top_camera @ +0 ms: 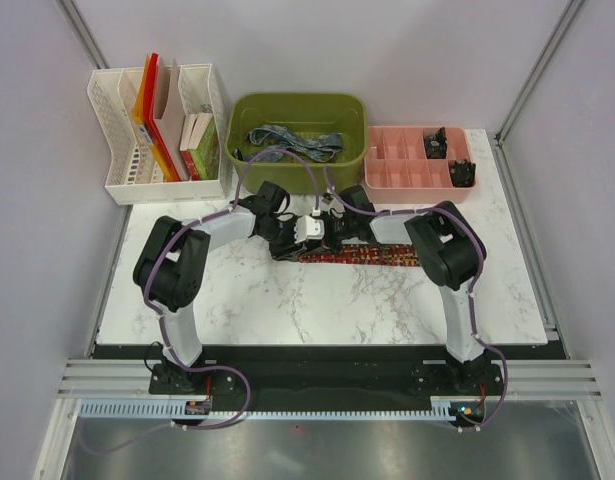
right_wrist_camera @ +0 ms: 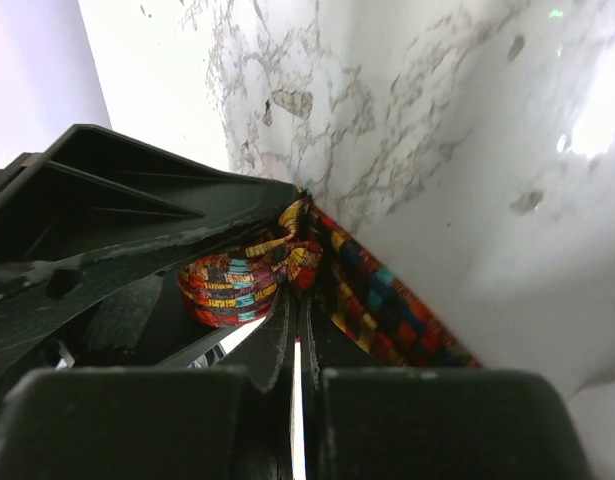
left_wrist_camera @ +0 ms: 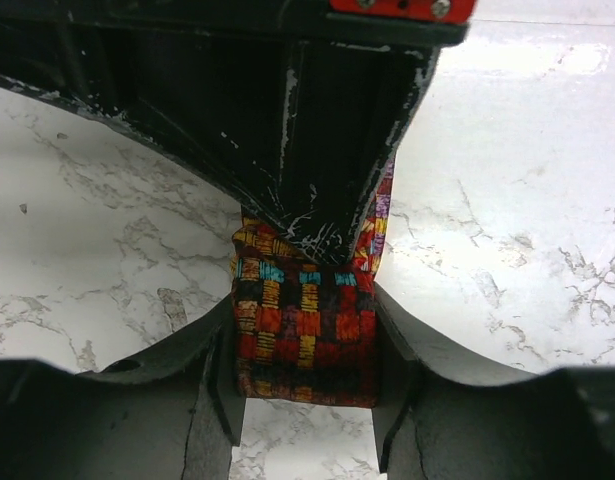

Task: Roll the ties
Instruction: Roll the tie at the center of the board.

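Note:
The red, orange and dark patterned tie (top_camera: 372,256) lies across the marble table, its left end wound into a small roll (left_wrist_camera: 305,335). My left gripper (left_wrist_camera: 305,340) has a finger pressed against each side of that roll. From the right, my right gripper (right_wrist_camera: 299,290) is shut, its fingertips pinching bunched fabric at the roll's centre (right_wrist_camera: 305,252). The unrolled length (right_wrist_camera: 392,305) trails away to the right. In the top view the left gripper (top_camera: 287,235) and the right gripper (top_camera: 322,232) meet at the tie's left end. A blue-grey patterned tie (top_camera: 287,140) lies in the green bin.
The green bin (top_camera: 357,120) stands at the back centre. To its left is a white file rack (top_camera: 117,110) with folders, and to its right a pink compartment tray (top_camera: 387,170). The bare marble table (top_camera: 317,310) stretches in front of the grippers.

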Robot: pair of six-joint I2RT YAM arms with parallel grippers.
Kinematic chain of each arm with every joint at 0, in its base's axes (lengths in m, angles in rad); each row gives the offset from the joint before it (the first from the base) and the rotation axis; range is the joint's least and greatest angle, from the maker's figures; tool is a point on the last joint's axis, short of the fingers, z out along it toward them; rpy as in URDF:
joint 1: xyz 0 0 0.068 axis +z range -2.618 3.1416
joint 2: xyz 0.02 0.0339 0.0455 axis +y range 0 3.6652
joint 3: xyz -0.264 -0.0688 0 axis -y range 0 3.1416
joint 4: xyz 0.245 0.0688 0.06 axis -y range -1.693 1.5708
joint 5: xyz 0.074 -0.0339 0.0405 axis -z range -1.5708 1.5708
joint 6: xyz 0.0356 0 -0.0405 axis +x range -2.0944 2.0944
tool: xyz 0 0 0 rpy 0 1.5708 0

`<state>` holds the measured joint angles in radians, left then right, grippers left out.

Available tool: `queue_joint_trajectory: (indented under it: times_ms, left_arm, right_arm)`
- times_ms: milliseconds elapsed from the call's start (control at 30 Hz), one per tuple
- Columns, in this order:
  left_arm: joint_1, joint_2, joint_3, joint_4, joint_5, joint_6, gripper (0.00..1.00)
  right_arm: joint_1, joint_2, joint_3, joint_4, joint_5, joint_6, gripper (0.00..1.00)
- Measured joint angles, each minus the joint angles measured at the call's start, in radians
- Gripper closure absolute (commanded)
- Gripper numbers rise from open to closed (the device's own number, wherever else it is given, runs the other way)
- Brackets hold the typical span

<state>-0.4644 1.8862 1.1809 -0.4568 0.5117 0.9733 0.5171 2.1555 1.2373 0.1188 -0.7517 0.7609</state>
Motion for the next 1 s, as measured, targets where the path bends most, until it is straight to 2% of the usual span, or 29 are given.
queue_joint_trajectory:
  times_ms: [200,333,467,733,867,1000]
  left_arm:
    - [-0.002,0.0,0.0,-0.01,0.007,0.0,0.53]
    - [-0.003,0.0,0.0,-0.013,0.014,0.0,0.42]
    - [0.006,0.0,0.001,-0.025,0.023,0.001,0.35]
    - [0.08,-0.008,0.003,-0.093,0.074,0.011,0.35]
    - [0.077,-0.016,0.005,-0.118,0.097,0.016,0.29]
    - [0.062,-0.017,0.02,-0.13,0.124,0.016,0.28]
  right_arm:
    - [0.011,-0.048,-0.053,-0.005,0.052,0.037,1.0]
    - [0.009,-0.053,-0.065,-0.002,0.055,0.039,1.0]
    - [0.002,-0.045,-0.065,-0.007,0.06,0.029,1.0]
    - [-0.011,-0.03,-0.064,0.002,0.027,0.028,1.0]
    - [-0.012,-0.026,-0.063,0.003,0.019,0.028,1.0]
    - [-0.015,-0.023,-0.06,0.003,0.013,0.027,1.0]
